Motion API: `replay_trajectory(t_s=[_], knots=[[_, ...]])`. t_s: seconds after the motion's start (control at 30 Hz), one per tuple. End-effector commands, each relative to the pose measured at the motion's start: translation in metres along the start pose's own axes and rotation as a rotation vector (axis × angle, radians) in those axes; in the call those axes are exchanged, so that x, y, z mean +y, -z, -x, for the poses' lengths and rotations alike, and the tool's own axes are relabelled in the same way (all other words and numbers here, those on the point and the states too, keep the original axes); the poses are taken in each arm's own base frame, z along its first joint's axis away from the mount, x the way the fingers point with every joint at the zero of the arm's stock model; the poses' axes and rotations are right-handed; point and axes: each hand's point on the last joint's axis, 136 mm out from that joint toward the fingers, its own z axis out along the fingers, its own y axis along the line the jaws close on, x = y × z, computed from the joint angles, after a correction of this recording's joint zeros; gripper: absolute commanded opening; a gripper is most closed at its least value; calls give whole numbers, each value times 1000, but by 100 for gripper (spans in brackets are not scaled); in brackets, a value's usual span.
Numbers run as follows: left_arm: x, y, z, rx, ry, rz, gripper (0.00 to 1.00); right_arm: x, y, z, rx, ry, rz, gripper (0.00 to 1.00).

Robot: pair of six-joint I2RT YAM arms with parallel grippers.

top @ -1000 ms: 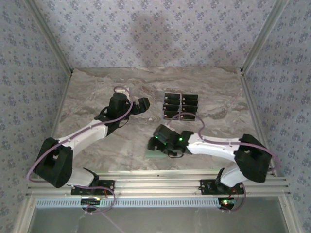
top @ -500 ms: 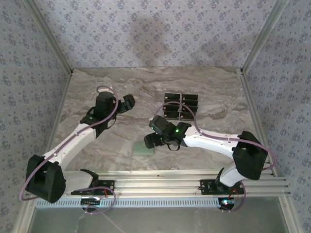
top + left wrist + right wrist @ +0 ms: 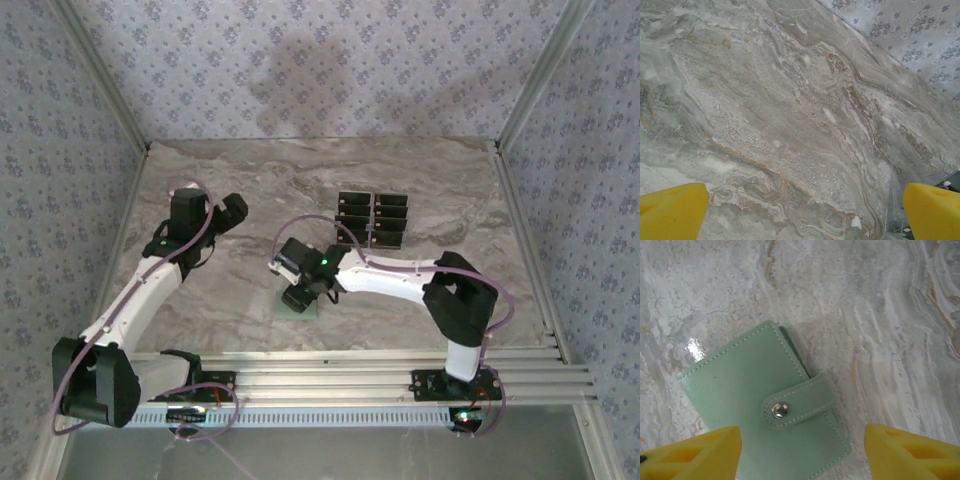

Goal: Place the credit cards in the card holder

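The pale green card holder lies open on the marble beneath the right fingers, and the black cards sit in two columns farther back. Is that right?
Not quite: the card holder is closed, its strap snapped shut, as the right wrist view shows. Otherwise yes: it lies on the marble table beneath the open right fingers, and the credit cards sit in two columns farther back.

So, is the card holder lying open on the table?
No, the card holder lies folded shut, with its snap strap lying over the cover.
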Motion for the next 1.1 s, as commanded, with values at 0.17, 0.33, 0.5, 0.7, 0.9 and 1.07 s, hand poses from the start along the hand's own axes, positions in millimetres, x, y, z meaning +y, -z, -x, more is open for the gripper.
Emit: replay_trajectory(t_s=[0.17,0.33,0.5,0.7,0.9,1.07], knots=[[3,4,2,5,11,-11,100,16,-11,-4,65,91,61,67],[4,3,1,6,16,-12,100,18,-20,-14,125,105,74,66],[5,2,1,5,22,-13,100,20,-28,-18,157,112,88,57],[5,2,0,10,27,-19,100,4,-33,-20,167,82,39,45],[3,1,-1,14,31,-28,100,-6,-30,-11,133,51,33,27],[2,0,-2,19,31,-35,100,-7,-28,-5,126,42,48,5]])
